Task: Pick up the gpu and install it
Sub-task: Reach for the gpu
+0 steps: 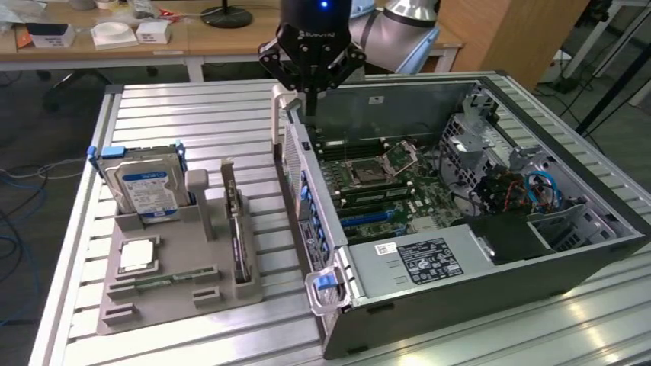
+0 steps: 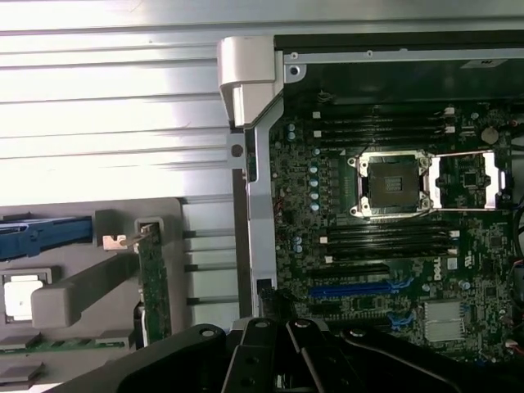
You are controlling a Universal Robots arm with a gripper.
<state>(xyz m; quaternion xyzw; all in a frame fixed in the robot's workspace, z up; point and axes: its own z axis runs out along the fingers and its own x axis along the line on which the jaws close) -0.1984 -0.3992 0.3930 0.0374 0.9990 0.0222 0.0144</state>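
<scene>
Exterior view, upper centre of the frame: the gripper (image 1: 310, 97) hangs over the side wall of the open computer case (image 1: 428, 301), its pincer fully closed and holding nothing. Lower left of the frame: the gpu (image 1: 236, 229) stands on edge in the grey holder (image 1: 152, 305), on the exterior view's right of the hard drive (image 1: 148, 191) and well apart from the gripper.

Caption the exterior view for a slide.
Shut, empty gripper above the open case's rim; the gpu stands on edge in the gray holder on the exterior view's left.
</scene>
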